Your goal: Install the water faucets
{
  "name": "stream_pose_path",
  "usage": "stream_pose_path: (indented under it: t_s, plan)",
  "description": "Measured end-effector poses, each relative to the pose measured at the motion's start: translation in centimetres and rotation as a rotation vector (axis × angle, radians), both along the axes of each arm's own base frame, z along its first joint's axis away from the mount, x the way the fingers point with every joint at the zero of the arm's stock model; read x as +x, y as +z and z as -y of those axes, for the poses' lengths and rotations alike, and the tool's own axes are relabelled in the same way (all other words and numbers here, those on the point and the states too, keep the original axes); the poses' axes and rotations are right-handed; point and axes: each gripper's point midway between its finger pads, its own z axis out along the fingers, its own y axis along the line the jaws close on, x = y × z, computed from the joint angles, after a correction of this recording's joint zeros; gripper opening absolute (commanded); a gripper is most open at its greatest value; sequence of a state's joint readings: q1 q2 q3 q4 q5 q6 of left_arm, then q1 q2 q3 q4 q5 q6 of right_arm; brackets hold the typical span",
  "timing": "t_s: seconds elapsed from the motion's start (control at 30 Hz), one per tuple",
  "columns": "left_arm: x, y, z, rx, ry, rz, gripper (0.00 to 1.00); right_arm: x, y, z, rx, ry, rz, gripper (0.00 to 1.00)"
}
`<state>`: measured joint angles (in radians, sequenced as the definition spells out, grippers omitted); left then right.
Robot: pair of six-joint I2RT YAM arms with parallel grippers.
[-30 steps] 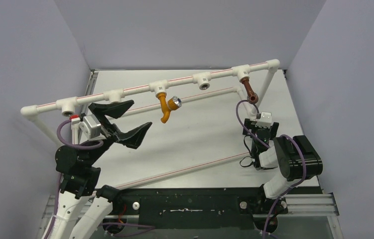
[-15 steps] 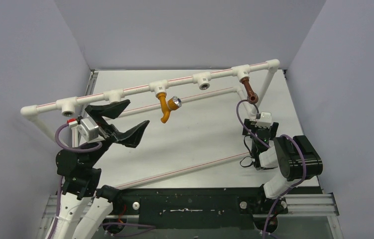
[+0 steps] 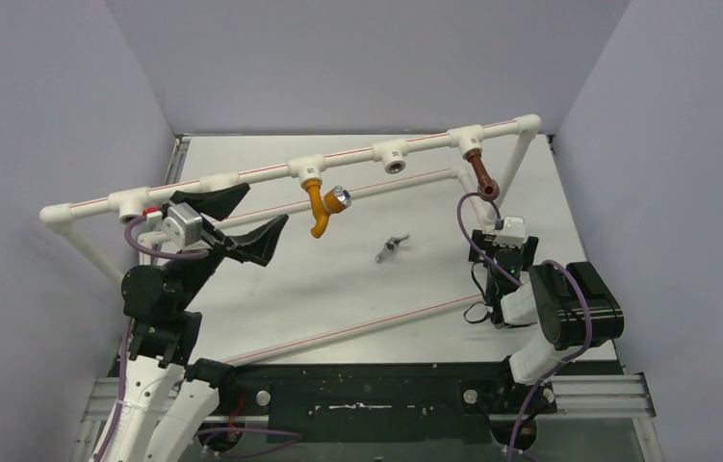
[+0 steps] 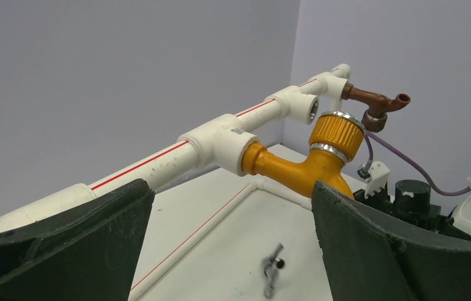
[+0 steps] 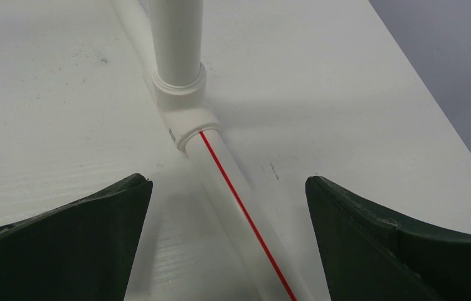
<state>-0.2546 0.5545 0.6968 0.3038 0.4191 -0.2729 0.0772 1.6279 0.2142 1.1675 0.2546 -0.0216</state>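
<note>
The orange-yellow water faucet (image 3: pixel 318 208) hangs from a white T socket (image 3: pixel 307 169) on the raised pipe rail, its silver knob (image 3: pixel 340 200) facing right. In the left wrist view this faucet (image 4: pixel 301 166) sits just beyond my right-hand finger. The dark red-brown faucet (image 3: pixel 481 174) hangs from the socket near the rail's right end, and the left wrist view shows it too (image 4: pixel 374 100). My left gripper (image 3: pixel 259 214) is open and empty, left of the orange faucet and close under the rail. My right gripper (image 5: pixel 227 182) is open over a floor pipe, holding nothing.
A small silver metal piece (image 3: pixel 392 247) lies on the white table between the arms, also visible between my left fingers (image 4: pixel 273 268). Bare T sockets (image 3: pixel 394 154) (image 3: pixel 132 205) sit on the rail. White pipes with a red stripe (image 3: pixel 357 327) run along the table.
My left arm has sunk slightly and swung back toward the rail, jaws still open. The small silver piece now lies on the table where nothing showed before. The right arm has not moved.
</note>
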Motion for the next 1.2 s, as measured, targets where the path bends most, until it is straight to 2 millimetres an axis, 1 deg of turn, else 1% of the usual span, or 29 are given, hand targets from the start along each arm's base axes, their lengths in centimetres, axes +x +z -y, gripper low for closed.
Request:
stream_pose_path:
  t_s: [0.13, 0.43, 0.57, 0.83, 1.1, 1.2]
  plan:
    - [0.3, -0.5, 0.0, 0.0, 0.0, -0.016, 0.96, 0.0, -0.1, 0.0, 0.002, 0.001, -0.002, 1.0]
    - [-0.3, 0.0, 0.0, -0.015, -0.006, -0.004, 0.96, 0.0, -0.1, 0.0, 0.003, 0.001, -0.002, 1.0]
    - [-0.2, 0.1, 0.0, -0.041, 0.003, -0.017, 0.96, 0.0, -0.1, 0.0, 0.003, 0.001, -0.002, 1.0]
    - [0.3, -0.5, 0.8, -0.06, -0.02, -0.066, 0.96, 0.0, -0.1, 0.0, 0.003, 0.001, -0.002, 1.0]
    - [0.1, -0.6, 1.3, -0.065, -0.031, -0.076, 0.96, 0.0, -0.1, -0.1, 0.008, 0.004, -0.002, 1.0]
    - [0.0, -0.7, 1.5, -0.061, -0.029, -0.076, 0.96, 0.6, -0.1, 0.0, 0.025, 0.028, -0.011, 1.0]
